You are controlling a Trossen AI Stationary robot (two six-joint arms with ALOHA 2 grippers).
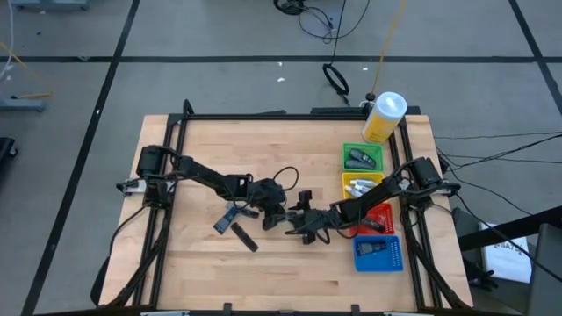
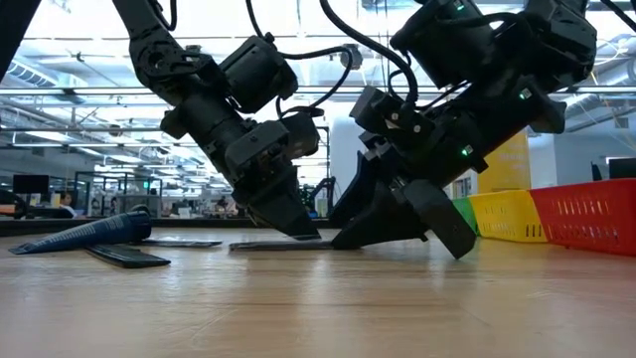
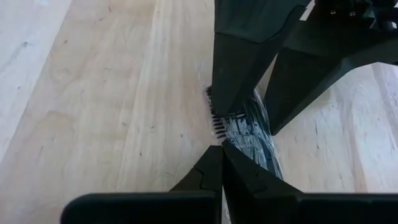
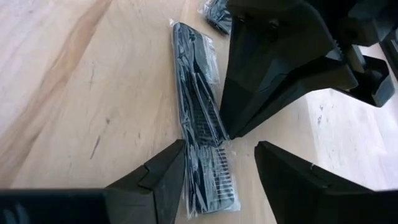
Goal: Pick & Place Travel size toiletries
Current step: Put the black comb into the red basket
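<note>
At the middle of the table (image 1: 202,263), the closed left gripper (image 1: 279,219) and the partly open right gripper (image 1: 303,230) met over a wrapped comb (image 4: 202,124), so the pick step was probably in hand, and next the right one needed to close.

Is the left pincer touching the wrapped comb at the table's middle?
Touching. In the right wrist view the left pincer tip presses onto the wrapped comb.
</note>
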